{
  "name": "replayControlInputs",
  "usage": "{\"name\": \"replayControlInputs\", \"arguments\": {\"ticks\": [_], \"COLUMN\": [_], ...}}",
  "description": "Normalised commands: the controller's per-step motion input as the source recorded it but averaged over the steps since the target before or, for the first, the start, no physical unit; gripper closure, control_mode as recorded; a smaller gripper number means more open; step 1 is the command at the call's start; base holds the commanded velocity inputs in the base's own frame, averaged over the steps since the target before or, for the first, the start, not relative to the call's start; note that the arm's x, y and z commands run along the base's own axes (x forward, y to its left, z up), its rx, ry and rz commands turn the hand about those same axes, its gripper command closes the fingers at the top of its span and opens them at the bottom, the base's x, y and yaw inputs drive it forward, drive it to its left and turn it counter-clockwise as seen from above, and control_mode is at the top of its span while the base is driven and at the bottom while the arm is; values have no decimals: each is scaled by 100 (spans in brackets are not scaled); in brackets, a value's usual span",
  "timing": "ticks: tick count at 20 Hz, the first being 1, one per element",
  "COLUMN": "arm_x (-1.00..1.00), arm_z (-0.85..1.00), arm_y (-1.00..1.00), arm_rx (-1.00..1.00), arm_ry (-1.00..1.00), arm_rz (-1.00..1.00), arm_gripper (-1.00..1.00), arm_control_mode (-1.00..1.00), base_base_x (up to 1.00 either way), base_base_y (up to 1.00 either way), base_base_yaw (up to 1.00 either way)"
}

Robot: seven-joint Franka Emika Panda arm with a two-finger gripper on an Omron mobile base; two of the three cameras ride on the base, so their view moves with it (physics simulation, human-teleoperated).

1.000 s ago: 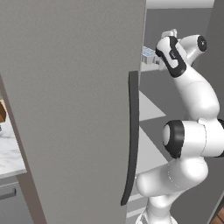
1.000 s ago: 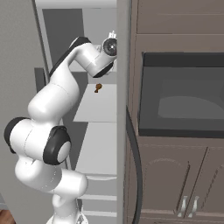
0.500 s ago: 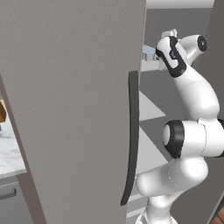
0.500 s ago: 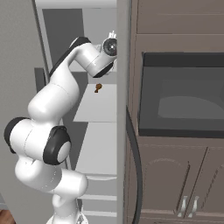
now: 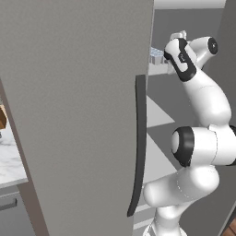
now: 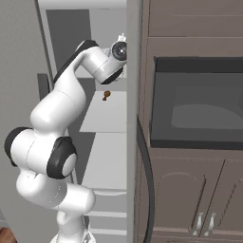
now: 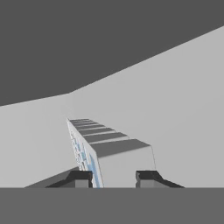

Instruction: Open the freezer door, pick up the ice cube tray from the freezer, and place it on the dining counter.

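You have the arm reaching high into the open freezer, past the edge of the door that stands swung out in front of the left base camera, its dark curved handle facing you. The tray lies on an upper shelf, and in the hand view it runs away from the gripper, near end between the two fingertips. The fingers sit narrow, one on each side of that end, and look to be gripping it, though contact is hard to confirm. In the left base view a corner of the tray peeks out beside the door edge. A small brown item rests on a lower shelf.
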Motion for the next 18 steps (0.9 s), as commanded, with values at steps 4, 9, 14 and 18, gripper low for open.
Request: {"name": "replayControlInputs", "arguments": {"ticks": [4, 9, 14, 18], "arm_x": [0, 0, 0, 0], "arm_z": [0, 0, 0, 0], "arm_y": [0, 0, 0, 0], "arm_rx": [0, 0, 0, 0], "arm_ry": [0, 0, 0, 0], "arm_rz": [0, 0, 0, 0], "arm_gripper": [100, 100, 100, 100], "arm_control_mode": [-100, -100, -100, -100], "base_base_x": [0, 0, 0, 0], "base_base_y": [0, 0, 0, 0], "base_base_yaw": [0, 0, 0, 0]}}
